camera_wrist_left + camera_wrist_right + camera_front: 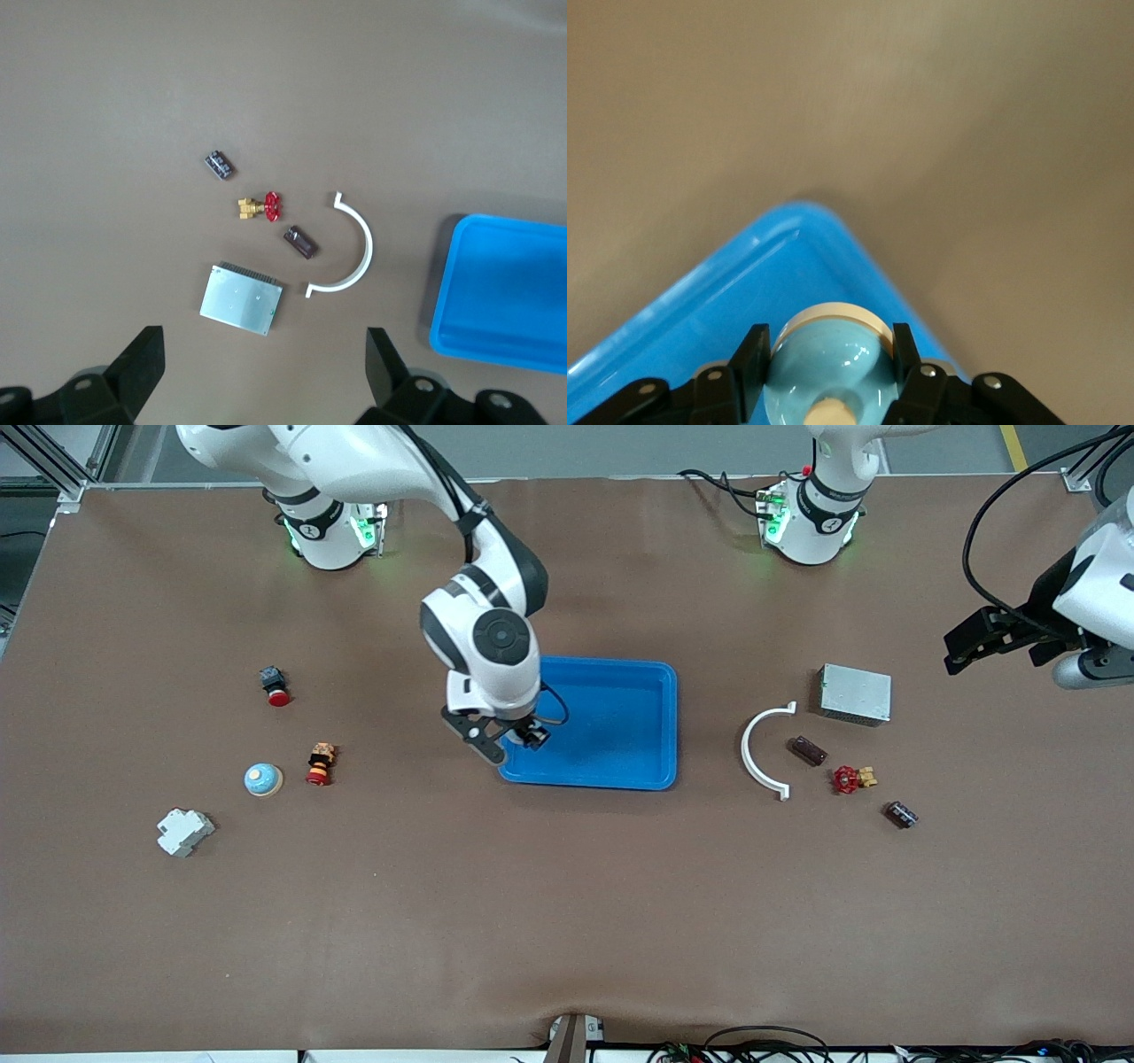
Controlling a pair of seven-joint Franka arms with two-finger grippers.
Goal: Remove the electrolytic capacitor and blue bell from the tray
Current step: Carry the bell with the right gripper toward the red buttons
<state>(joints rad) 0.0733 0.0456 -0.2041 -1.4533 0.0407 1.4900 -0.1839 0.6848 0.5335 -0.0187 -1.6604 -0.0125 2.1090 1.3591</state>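
Clock directions are read in the front view, 12 o'clock toward the robot bases.

1. Right end effector (830, 345): you find it closed on the bell (828, 365), a pale blue dome on a cream base, pinched between both fingers. It hangs over the 7 o'clock corner of the blue tray (671, 717).
2. Left end effector (263, 334): fingers spread wide, gripping nothing. It waits in the air over the left arm's end of the counter (567, 921).
3. Capacitor (902, 814): a dark cylinder lying on the counter, well apart from the tray at its 4 o'clock.
4. Near it you see:
   - a red-handled brass valve (852, 779) at its 10 o'clock
   - a brown cylindrical component (808, 750)
   - a white curved clamp (762, 748)
   - a grey metal box (855, 693) at 12 o'clock of the valve
5. Toward the right arm's end you see:
   - a second pale blue domed bell (263, 779) on the counter
   - a red and yellow push button (320, 763) just beside it at 3 o'clock
   - a black and red button (275, 686) at 12 o'clock
   - a white circuit breaker (184, 832) at 8 o'clock
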